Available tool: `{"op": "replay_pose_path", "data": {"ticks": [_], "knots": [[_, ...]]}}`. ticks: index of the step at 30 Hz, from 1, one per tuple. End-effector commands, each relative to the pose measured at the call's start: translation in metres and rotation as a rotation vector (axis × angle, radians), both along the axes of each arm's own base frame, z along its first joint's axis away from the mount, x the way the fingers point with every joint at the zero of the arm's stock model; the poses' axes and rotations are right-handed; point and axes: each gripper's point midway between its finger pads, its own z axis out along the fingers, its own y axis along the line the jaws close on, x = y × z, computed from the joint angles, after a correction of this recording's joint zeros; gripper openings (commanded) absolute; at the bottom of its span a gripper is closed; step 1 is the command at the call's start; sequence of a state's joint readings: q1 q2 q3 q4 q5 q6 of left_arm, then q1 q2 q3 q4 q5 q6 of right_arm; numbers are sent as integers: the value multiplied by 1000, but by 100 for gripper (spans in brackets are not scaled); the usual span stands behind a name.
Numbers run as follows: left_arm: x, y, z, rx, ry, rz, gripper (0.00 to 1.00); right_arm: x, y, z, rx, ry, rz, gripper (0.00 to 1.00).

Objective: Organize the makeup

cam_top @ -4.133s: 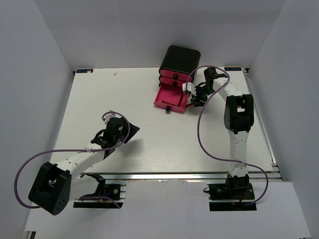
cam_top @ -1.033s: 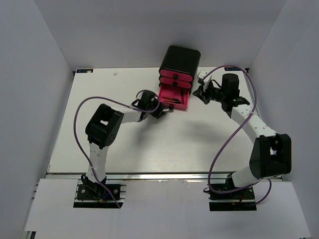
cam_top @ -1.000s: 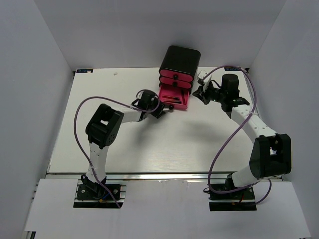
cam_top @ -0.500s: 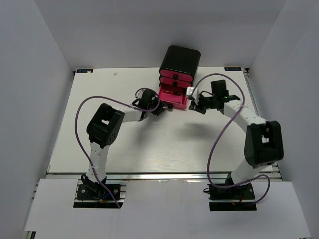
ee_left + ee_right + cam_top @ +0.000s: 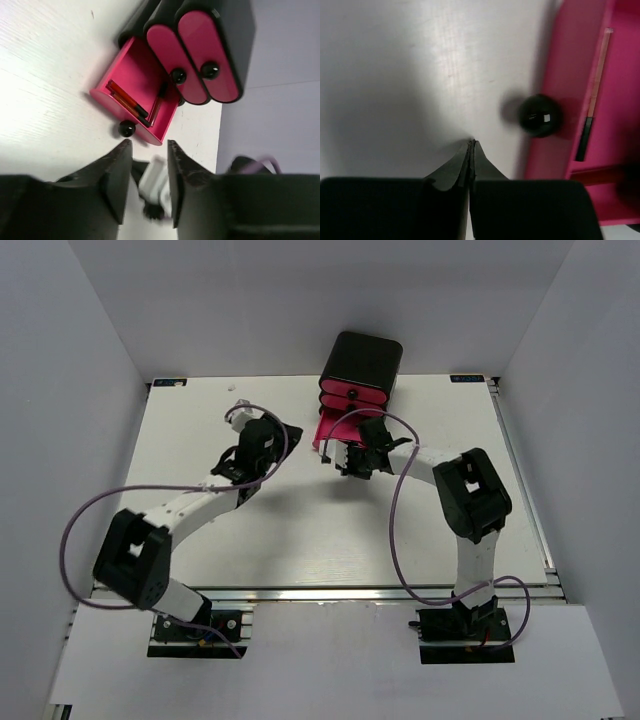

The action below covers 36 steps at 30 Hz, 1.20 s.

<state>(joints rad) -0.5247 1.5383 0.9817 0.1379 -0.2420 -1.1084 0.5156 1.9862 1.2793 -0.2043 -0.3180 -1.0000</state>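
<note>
The makeup in view is a few thin red and black sticks (image 5: 129, 103) lying in the open bottom pink drawer (image 5: 135, 75) of the black box (image 5: 362, 360). One stick (image 5: 595, 100) also shows in the right wrist view. My right gripper (image 5: 342, 460) is shut and empty; in its own view it (image 5: 471, 145) sits low over the table, just left of the drawer's black knob (image 5: 538, 116). My left gripper (image 5: 280, 435) hangs left of the drawer. It (image 5: 149, 150) is open with nothing between its fingers (image 5: 117, 175) and points toward the drawer front.
The two upper pink drawers (image 5: 200, 60) of the box are closed. White walls enclose the table (image 5: 200, 490) on the left, right and back. The right arm's purple cable (image 5: 395, 510) loops over the table's middle.
My left gripper has pulled back to the left, away from the drawer. My right gripper has swung left to the drawer's front by the knob and has closed.
</note>
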Motion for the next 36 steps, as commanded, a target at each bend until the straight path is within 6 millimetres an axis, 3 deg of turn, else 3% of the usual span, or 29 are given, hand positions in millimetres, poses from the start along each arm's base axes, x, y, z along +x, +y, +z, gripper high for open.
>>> {"op": "replay_pose_path", "data": {"ticks": [1, 3, 5, 7, 9, 10, 11, 15, 20, 29, 33, 34, 36], "knots": [[-32, 46, -14, 122, 27, 80, 47, 53, -5, 6, -5, -175, -205, 0], [-45, 62, -13, 136, 29, 116, 48, 68, -6, 6, -12, -246, -229, 0], [-67, 81, -16, 148, 50, 148, 50, 78, -8, 6, -24, -280, -253, 7], [-80, 95, -4, 131, 19, 189, 51, 86, -5, 7, -24, -299, -258, 24], [-94, 108, -17, 131, 48, 218, 51, 92, -4, 8, -23, -317, -257, 41], [-100, 114, -9, 117, 24, 239, 52, 95, -2, 11, -18, -327, -256, 43], [-107, 120, -17, 119, 46, 253, 52, 96, -1, 11, -16, -328, -253, 45], [-124, 135, -17, 110, 55, 295, 52, 106, 4, 17, -3, -348, -251, 54], [-135, 144, -21, 94, 64, 326, 52, 121, 4, 17, -6, -355, -273, 61], [-137, 148, -16, 96, 57, 336, 52, 151, -11, 17, -2, -334, -340, 70], [-136, 146, -14, 98, 46, 324, 52, 143, -8, 14, 5, -302, -310, 74], [-135, 145, -13, 98, 41, 321, 53, 140, -9, 24, 20, -307, -303, 74], [-135, 144, -9, 110, 31, 309, 55, 116, -5, 17, 35, -245, -240, 74]]}}
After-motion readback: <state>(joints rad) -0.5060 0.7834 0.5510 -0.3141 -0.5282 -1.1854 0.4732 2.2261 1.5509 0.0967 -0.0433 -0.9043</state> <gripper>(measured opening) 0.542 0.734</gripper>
